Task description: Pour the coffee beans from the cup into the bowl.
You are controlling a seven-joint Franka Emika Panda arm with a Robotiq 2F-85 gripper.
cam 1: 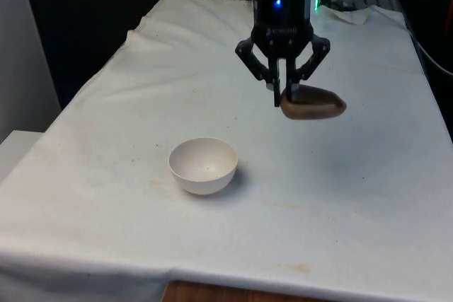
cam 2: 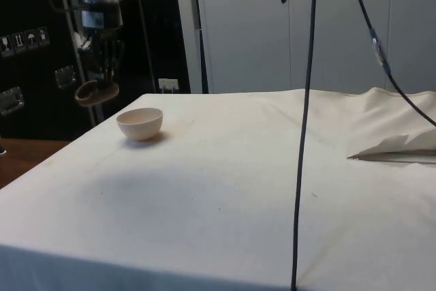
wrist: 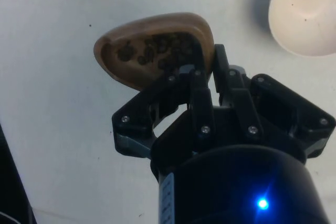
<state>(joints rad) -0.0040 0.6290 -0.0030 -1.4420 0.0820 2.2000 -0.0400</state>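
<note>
Pinching the rim of the brown cup point(cam 1: 312, 102), the gripper point(cam 1: 282, 94) hangs in the air above the white cloth point(cam 1: 354, 175). Coffee beans point(wrist: 152, 51) sit inside the cup. The white bowl point(cam 1: 202, 165) stands below and off to one side, well apart from the cup.

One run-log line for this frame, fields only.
gripper: shut on cup rim | cup: brown, lifted off table, beans inside | bowl: white, on cloth, no beans poured yet | cup not over bowl
</note>
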